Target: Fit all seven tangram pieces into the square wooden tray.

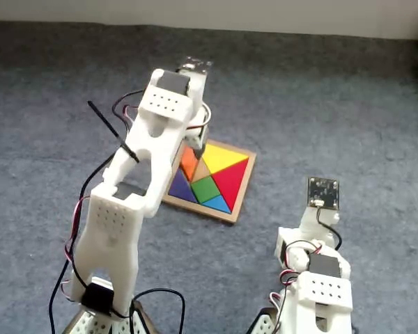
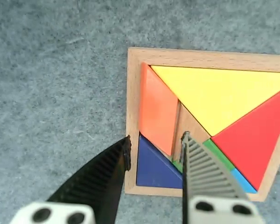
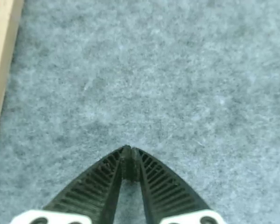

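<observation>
The square wooden tray point(image 2: 133, 93) held six coloured pieces point(image 2: 214, 98) and, beside the orange piece point(image 2: 156, 112), a wood-toned patch point(image 2: 192, 128), gap or seventh piece unclear, so little seemingly remained; the left gripper point(image 2: 155, 144) hung spread and empty over its corner, the right gripper point(image 3: 129, 156) clenched empty beside it.

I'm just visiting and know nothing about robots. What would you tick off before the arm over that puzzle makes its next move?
1. Left gripper open and holding nothing: ok.
2. Right gripper shut, over the carpet beside the tray: ok.
3. Orange piece seated flat: cannot tell; a wood-coloured strip shows beside it.
4. All seven pieces in the wooden tray: cannot tell; yellow, red, orange, dark blue, green and light blue show.
5. Tray lying flat on the carpet: ok.
</observation>
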Tool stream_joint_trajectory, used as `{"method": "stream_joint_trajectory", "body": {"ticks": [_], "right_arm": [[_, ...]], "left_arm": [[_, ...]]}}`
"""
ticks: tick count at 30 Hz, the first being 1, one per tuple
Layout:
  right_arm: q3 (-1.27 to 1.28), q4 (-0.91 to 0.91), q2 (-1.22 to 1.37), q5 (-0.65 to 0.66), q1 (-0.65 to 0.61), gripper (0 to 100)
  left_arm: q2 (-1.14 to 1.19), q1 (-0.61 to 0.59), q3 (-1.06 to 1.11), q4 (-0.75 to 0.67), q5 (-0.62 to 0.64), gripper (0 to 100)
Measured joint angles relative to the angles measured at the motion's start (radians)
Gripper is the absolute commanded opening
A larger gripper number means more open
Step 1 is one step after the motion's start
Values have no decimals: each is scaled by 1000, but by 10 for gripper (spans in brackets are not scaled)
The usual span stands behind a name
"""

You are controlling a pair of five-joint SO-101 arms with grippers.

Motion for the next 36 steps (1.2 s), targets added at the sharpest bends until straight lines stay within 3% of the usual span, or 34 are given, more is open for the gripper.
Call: {"method": "stream_joint_trajectory", "body": {"ticks": [10, 19, 22, 31, 36], "right_arm": [[0, 0, 0, 0, 0, 5], [0, 0, 0, 0, 0, 5], [0, 0, 0, 0, 0, 5], [0, 0, 0, 0, 0, 5], [0, 0, 0, 0, 0, 5]], "left_arm": [[98, -80, 0, -77, -31, 182], [132, -60, -5, -84, -46, 181], [98, -57, 0, -46, -37, 178], [-172, -46, 57, 26, -25, 5], [-322, -46, 196, 26, -25, 5]]}}
